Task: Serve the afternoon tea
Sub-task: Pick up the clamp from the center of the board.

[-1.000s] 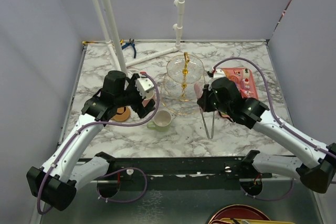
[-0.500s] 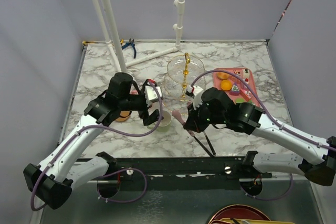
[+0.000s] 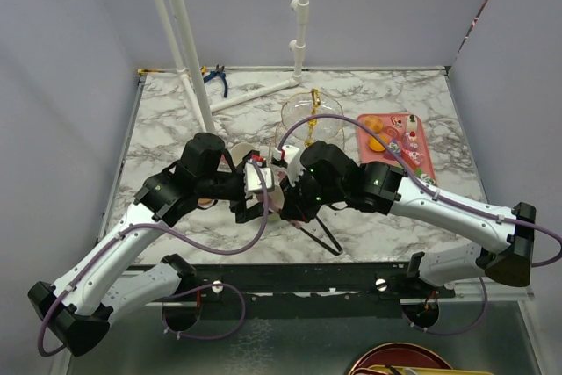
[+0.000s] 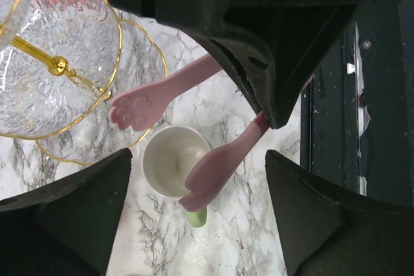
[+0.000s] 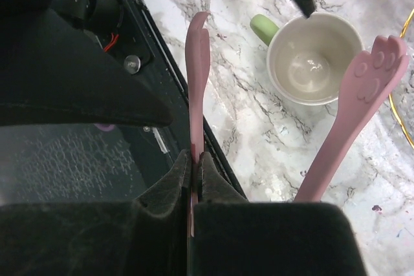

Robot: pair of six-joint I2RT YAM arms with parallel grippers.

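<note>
A pale-green mug point(image 4: 171, 159), upright and empty, stands on the marble just in front of the clear glass stand with the gold stem point(image 3: 307, 116). My left gripper point(image 4: 200, 224) is open above the mug, one finger on each side of it. My right gripper point(image 5: 194, 159) is shut on one arm of the pink paw-tipped tongs point(image 5: 197, 75). The tongs' other arm point(image 5: 362, 101) is spread wide, and the tips hang over and beside the mug point(image 5: 314, 63). In the top view both grippers point(image 3: 255, 192) point(image 3: 294, 204) crowd together and hide the mug. A brown coaster point(image 3: 204, 203) peeks out under the left arm.
The flat pink tray point(image 3: 399, 155) with small cakes and orange pieces lies to the right of the stand. White pipes point(image 3: 189, 41) and blue-handled pliers point(image 3: 217, 81) are at the back left. The black front rail point(image 3: 351, 274) runs close in front of the grippers.
My right arm has swung left from beside the pink tray, carrying the tongs over the green mug. My left gripper has moved right and forward to above the same mug.
</note>
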